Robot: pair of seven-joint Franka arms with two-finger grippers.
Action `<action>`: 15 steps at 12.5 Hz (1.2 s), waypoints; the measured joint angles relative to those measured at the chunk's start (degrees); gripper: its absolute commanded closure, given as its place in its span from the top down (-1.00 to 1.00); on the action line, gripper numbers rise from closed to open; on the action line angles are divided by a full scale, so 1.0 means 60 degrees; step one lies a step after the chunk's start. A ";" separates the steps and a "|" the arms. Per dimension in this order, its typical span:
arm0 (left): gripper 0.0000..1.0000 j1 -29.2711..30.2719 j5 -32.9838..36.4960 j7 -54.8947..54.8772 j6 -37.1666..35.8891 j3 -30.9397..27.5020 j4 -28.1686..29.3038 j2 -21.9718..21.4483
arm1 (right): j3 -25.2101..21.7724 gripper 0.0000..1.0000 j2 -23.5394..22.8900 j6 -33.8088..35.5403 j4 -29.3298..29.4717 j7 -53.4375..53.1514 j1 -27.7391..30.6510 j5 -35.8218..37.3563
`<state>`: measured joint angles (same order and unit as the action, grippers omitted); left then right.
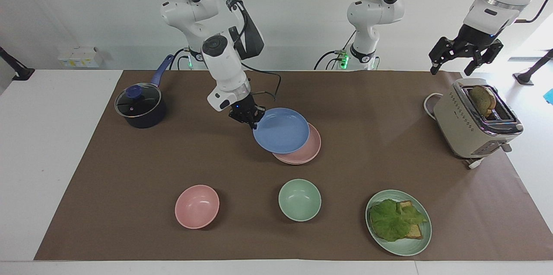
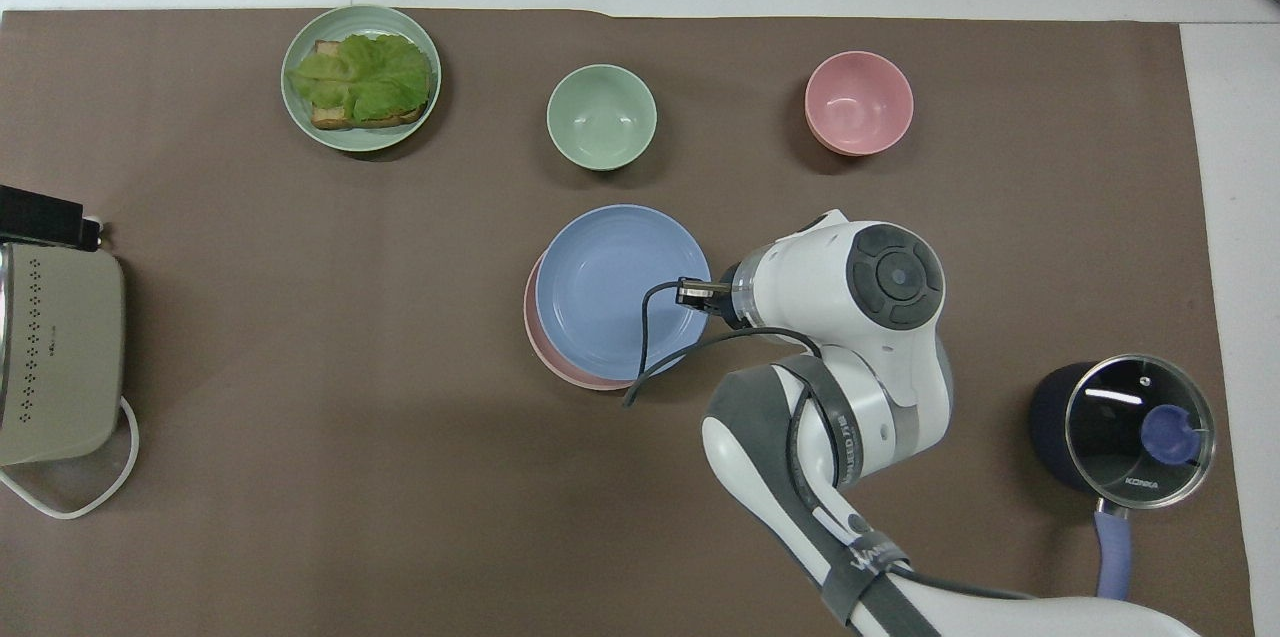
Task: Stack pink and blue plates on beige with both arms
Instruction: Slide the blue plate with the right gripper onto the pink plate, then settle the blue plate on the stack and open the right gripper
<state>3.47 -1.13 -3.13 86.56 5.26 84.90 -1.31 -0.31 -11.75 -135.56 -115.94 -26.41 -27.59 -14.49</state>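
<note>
Your right gripper [image 1: 252, 120] has its jaws clamped on the blue plate's [image 1: 281, 130] rim at the edge toward the right arm's end, holding it raised over the pink plate [image 1: 307, 150], whose crescent shows along one side. Bare brown surface [image 1: 367, 137] lies around the stack; the green bowl [image 1: 300, 200] sits farther out. Your left gripper [image 1: 465, 55] waits over the toaster [image 1: 473, 121], jaws spread

From my console both views were bright and evenly lit, the light falling from overhead. Soft, short shadows hugged the bowls and the pot [image 1: 140, 109]. Daylight washed out the counter [image 1: 533, 106] beside the toaster [image 1: 475, 119]. Everything stayed sharp, with no blur I could spot.
</note>
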 measured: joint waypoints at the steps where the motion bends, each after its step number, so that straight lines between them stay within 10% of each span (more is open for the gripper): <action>1: 1.00 0.0000 0.0000 0.0000 0.0000 0.0000 0.0000 0.0000 | -0.0003 -1.00 -0.0073 0.0008 -0.0014 -0.0024 -0.0048 0.0002; 10: 1.00 0.0000 0.0000 0.0000 -0.0001 0.0000 0.0000 0.0000 | -0.0005 -0.91 -0.0337 -0.0030 -0.0052 -0.0024 -0.0224 0.0061; 11: 1.00 0.0000 0.0000 0.0000 -0.0001 0.0000 0.0000 0.0000 | -0.0005 -0.72 -0.0344 -0.0032 -0.0052 -0.0024 -0.0224 0.0064; 13: 1.00 0.0000 0.0000 0.0000 -0.0001 0.0000 0.0000 0.0000 | -0.0005 0.48 -0.0350 -0.0039 -0.0052 -0.0024 -0.0224 0.0066; 15: 1.00 0.0000 0.0000 0.0000 -0.0001 0.0000 0.0000 0.0000 | -0.0005 0.85 -0.0350 -0.0048 -0.0051 -0.0024 -0.0224 0.0116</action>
<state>3.47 -1.13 -3.13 86.56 5.26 84.90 -1.31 -0.34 -13.85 -135.85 -116.24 -26.55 -28.93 -13.80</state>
